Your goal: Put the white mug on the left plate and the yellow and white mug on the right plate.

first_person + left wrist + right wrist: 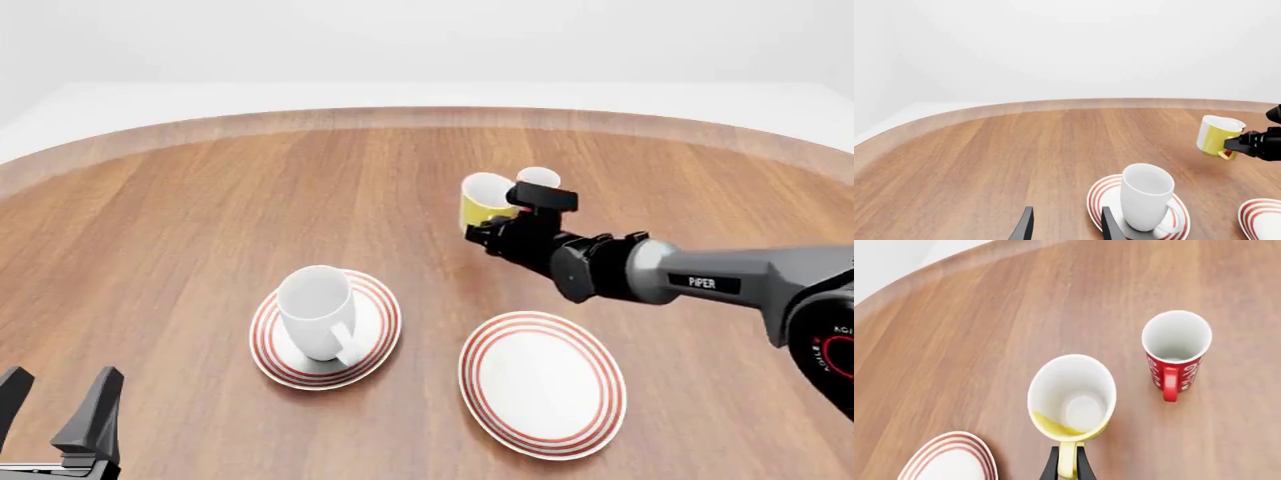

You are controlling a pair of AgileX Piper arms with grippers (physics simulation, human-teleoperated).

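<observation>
While white mug [318,311] sits on left plate [378,345], right pincer [1067,466] grips yellow mug [1073,400].

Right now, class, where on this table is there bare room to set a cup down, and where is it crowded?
Free: the right plate and the wood left of the left plate. Crowded: around the yellow mug and red mug.

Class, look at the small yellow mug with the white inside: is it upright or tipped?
Tipped. In the left wrist view the yellow mug leans, its handle clamped in the right gripper.
</observation>
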